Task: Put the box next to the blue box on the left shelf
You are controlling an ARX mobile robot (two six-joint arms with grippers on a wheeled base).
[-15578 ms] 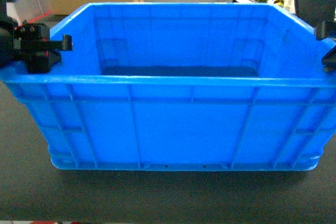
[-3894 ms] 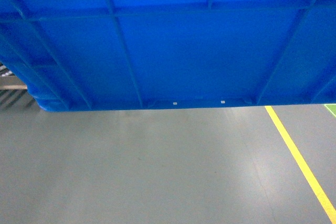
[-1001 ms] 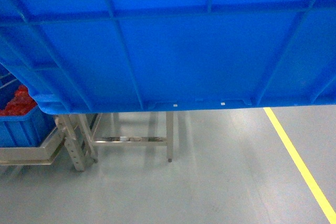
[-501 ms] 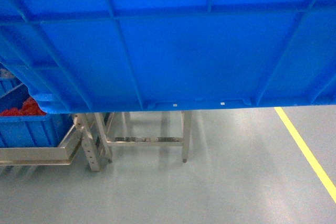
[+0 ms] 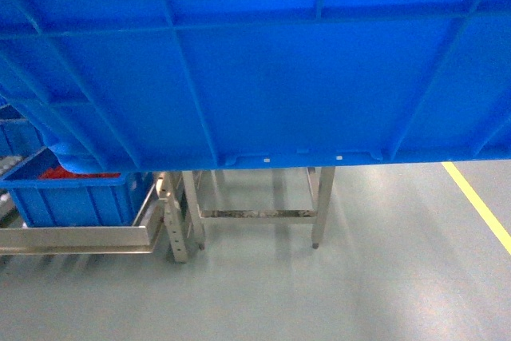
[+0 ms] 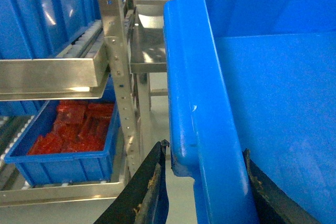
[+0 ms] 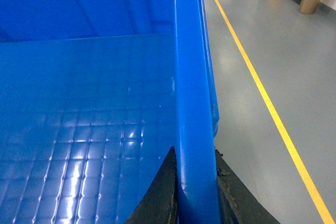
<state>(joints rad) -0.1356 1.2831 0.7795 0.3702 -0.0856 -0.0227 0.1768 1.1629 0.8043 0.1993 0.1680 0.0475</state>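
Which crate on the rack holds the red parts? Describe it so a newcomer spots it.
Start at the silvery metal rack left of the big carried box. Go to its lower level, under the deck that holds another blue crate. The target is the shallower blue crate there, the only one showing red packets inside.

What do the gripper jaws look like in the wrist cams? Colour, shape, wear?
Only the jaws show. The left gripper has black, flat, tapering jaws, the left one scuffed with tan marks along its edge. The right gripper has the same black wedge-shaped jaws, with light speckling on the right one. No cables or markings visible.
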